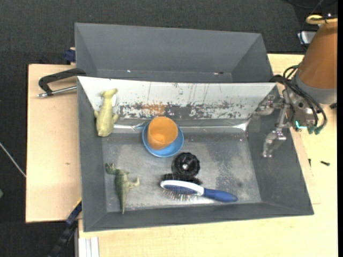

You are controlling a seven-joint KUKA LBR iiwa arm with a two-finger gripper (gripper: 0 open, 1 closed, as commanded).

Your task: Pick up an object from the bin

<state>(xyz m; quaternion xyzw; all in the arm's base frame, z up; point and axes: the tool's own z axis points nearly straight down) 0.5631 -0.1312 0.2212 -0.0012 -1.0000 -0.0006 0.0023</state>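
Grey metal bin [91,159] holds a blue plastic bowl [161,150] with an orange cup [162,131] at twelve o'clock, a blue-handled white hairbrush [193,190] at six, a green toy dinosaur [122,185] at eight and a black round knob [186,165] mid-floor; my pincer [270,141], apart or together I cannot tell, hangs at three over the bin's sloping right wall, so I judge the approach comes next, toward nine.

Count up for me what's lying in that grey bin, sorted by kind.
Toy animals: 2 (yellow animal, green dinosaur)
Tableware: 2 (orange cup, blue saucer)
Hairbrush: 1
Black round part: 1
Total: 6
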